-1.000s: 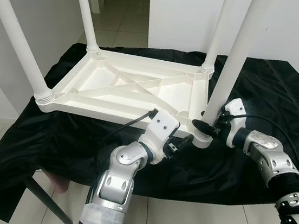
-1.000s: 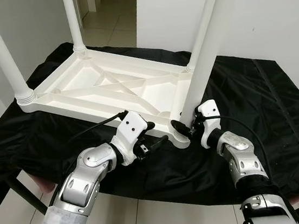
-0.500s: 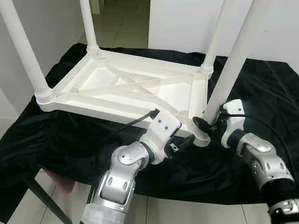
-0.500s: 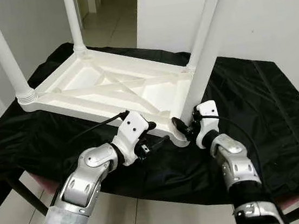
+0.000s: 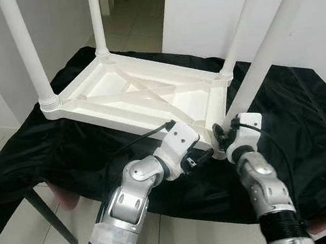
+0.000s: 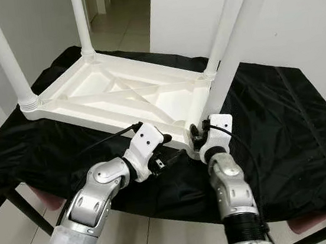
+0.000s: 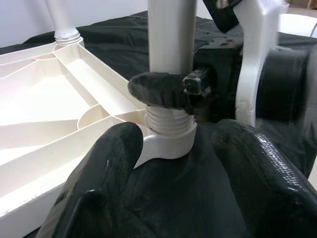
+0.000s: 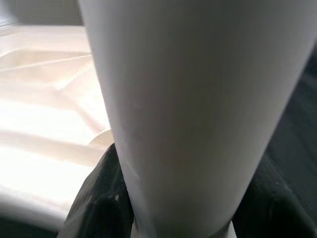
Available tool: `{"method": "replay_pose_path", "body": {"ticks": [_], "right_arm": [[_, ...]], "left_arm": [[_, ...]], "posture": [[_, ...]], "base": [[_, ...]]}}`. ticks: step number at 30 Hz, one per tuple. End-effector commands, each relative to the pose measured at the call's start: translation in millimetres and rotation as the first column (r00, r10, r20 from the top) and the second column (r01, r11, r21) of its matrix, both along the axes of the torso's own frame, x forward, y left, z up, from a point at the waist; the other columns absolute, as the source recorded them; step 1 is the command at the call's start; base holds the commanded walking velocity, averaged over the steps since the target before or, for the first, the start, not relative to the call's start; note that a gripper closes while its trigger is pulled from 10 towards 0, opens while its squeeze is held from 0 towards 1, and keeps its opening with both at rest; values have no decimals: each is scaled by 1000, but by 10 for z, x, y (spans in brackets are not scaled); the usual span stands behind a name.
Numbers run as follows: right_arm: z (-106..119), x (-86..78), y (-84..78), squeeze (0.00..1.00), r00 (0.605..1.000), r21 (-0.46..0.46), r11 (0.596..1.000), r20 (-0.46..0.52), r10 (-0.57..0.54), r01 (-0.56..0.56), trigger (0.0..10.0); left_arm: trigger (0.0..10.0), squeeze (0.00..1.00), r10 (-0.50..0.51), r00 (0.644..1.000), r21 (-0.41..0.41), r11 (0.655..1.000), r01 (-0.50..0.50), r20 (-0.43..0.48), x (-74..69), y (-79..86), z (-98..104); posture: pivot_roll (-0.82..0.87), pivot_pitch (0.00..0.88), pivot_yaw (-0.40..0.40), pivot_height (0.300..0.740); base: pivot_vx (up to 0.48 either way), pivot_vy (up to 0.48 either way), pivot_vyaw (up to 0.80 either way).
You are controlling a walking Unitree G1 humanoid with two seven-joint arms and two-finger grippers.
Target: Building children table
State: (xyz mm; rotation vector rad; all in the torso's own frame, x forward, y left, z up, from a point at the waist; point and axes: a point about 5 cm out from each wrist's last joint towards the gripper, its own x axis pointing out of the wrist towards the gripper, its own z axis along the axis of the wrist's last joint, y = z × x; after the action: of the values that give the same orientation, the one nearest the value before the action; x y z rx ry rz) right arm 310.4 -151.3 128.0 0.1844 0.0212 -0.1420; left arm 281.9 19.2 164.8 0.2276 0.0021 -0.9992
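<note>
A surface draped in black cloth (image 5: 65, 152) stands on a pale tiled floor (image 5: 10, 236) between white walls, with a doorway behind. On the cloth lies one white plastic children's table (image 5: 142, 98), upside down, its ribbed underside facing up. Four white legs rise from its four corners: one at the near left corner (image 5: 26, 52), one at the far left (image 5: 97, 20), one at the far right (image 5: 240, 23), and one at the near right corner (image 5: 266, 44), nearest the robot. Two silver arms reach to that near right corner. The right tool (image 6: 198, 138) is clamped around the base of the near right leg, just above its threaded collar (image 7: 168, 126); one black finger (image 7: 158, 90) wraps the leg's front. The left tool (image 5: 200, 159) sits low beside the same corner socket, its two fingers spread wide apart and gripping nothing, held above the cloth.
</note>
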Motion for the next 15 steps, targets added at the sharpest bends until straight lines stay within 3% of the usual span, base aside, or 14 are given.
{"method": "replay_pose_path", "body": {"ticks": [1,6,9,12,13,14,15], "right_arm": [[25,-31,-17,0,992,58,990,-3,-129,129,10000],[27,-84,59,0,974,40,974,-33,-223,224,10000],[-34,-124,-103,0,947,-16,950,-76,-311,311,10000],[-52,-144,-146,0,940,-15,944,-84,-330,330,10000],[-68,-170,-154,906,947,-13,951,-85,-308,308,10000],[-68,-170,-154,906,947,-13,951,-85,-308,308,10000],[-65,-187,-139,1000,965,8,967,-64,-253,254,10000]], "left_arm": [[10000,0,91,996,-1,996,-91,14,17,8,-16],[10000,0,97,995,-1,995,-97,14,13,18,-17],[10000,0,100,995,0,995,-100,12,7,29,-22],[10000,0,101,995,1,995,-101,12,6,32,-24],[10000,0,102,995,0,995,-102,11,5,34,-26],[10000,0,102,995,0,995,-102,11,5,34,-26],[10000,0,102,995,0,995,-102,10,5,33,-27]], "posture": [[17,0,-147,740],[24,0,-149,740],[27,0,-151,740],[26,0,-149,740],[26,0,-149,740],[26,0,-149,740],[26,0,-149,740]], "base": [[0,0,0],[0,0,0],[0,0,0],[0,0,0],[0,0,0],[0,0,0],[0,0,0]]}}
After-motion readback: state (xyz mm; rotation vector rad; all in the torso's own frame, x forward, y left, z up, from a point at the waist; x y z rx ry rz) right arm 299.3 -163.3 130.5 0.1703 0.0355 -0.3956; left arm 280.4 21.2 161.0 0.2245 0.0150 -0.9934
